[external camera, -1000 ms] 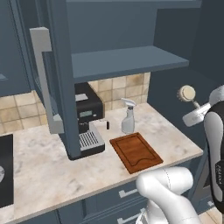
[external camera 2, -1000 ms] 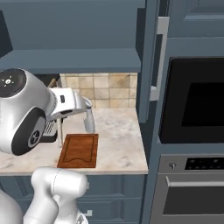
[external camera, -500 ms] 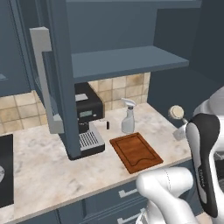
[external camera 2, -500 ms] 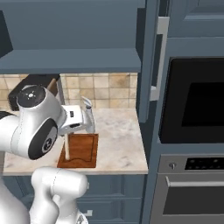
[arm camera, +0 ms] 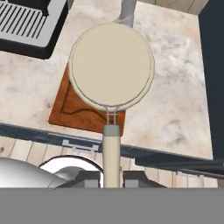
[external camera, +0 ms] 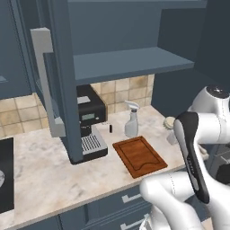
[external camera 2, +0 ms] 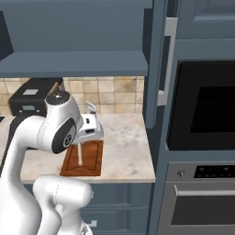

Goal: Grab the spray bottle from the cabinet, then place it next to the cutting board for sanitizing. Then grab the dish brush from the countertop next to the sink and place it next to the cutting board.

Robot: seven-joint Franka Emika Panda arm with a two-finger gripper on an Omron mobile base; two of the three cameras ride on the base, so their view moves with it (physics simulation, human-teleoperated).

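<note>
countertop [external camera: 40, 175] carries the coffee machine [external camera: 90, 123], and the cabinet [external camera: 130, 63] stands open above it. board [external camera: 139, 156] lies near the counter's front edge, and the bottle [external camera: 131, 119] is upright just behind it, so i judge the first half done. gripper [arm camera: 111, 177] is closed tight on the brush [arm camera: 111, 70] handle; the round head hangs in the air above the board's right part and the bare stone beside it. step in hand seems the carrying of the brush. next move needs to lower it onto free stone just beside the board, then let go.
</note>
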